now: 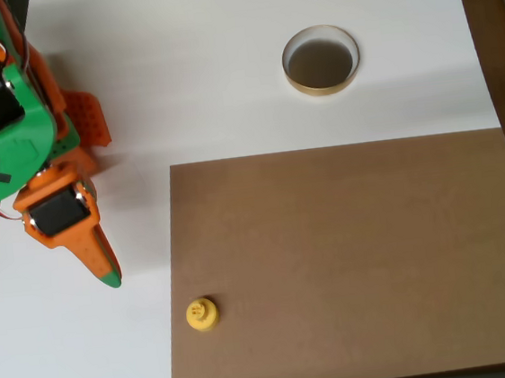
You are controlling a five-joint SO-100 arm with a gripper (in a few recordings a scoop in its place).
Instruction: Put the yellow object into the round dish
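Yellow object (201, 313) sits on the brown mat's (350, 260) lower-left corner — well apart from the round dish (320, 59). It looks light, rigid plastic; we'd pinch its knob. Gripper (104, 270) hangs nearby — its jaws are shut.

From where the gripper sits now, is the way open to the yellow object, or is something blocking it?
Probably yes. The yellow object sits alone at the brown sheet's left edge, with bare white table between it and the gripper. The round dish is far off the path.

A small yellow object (201, 313) sits on brown board's lower-left corner, well apart from an empty tan-rimmed round dish (320, 60) on white counter.
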